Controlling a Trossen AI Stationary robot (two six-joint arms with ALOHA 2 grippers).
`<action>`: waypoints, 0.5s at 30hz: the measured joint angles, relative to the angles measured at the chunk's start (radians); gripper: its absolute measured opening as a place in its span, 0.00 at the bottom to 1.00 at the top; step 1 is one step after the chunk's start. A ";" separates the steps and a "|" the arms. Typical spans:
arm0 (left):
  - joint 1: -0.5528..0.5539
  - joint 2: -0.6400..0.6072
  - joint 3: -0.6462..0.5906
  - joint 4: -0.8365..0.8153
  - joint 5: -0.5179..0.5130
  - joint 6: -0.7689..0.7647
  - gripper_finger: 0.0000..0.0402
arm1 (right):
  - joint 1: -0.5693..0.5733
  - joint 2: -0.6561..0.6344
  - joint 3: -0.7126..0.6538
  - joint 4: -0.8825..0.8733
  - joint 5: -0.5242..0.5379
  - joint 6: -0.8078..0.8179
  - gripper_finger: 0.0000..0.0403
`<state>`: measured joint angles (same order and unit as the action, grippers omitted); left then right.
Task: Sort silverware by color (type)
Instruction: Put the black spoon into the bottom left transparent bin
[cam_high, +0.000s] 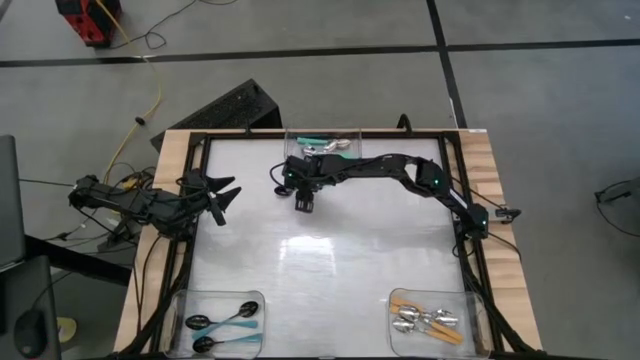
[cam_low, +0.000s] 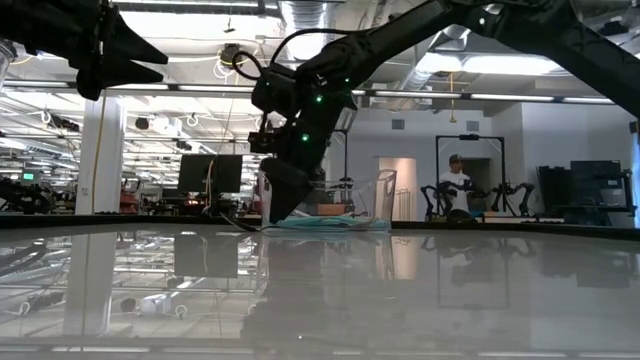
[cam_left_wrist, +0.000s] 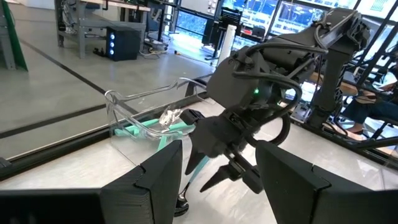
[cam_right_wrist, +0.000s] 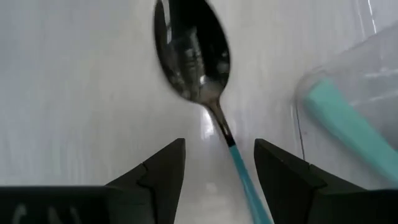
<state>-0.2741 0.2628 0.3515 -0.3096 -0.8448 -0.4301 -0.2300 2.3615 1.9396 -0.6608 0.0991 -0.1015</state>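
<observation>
A spoon with a dark bowl and a thin teal handle lies on the white tabletop, beside the clear bin at the far middle. My right gripper hangs open just over it, slanting down. One finger stands on each side of the handle and neither touches it. In the left wrist view the same spoon shows below that gripper. The bin holds silver spoons with teal handles. My left gripper waits open above the table's left edge with nothing in it.
A clear bin at the near left holds black-bowled teal spoons. Another clear bin at the near right holds orange-handled silver spoons. Black frame rails run along the table's sides. The wide middle of the tabletop is bare.
</observation>
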 joint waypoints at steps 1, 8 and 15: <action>0.000 0.000 0.000 0.000 0.000 0.000 0.47 | -0.002 0.000 0.000 0.003 0.000 0.028 0.54; 0.000 0.000 0.000 0.000 -0.001 0.000 0.47 | 0.004 0.000 0.000 0.054 0.036 0.101 0.54; 0.000 0.000 0.000 0.000 0.000 0.000 0.47 | 0.015 0.000 0.000 0.077 0.044 0.176 0.54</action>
<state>-0.2741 0.2630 0.3515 -0.3096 -0.8452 -0.4297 -0.2146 2.3611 1.9392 -0.5837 0.1432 0.0744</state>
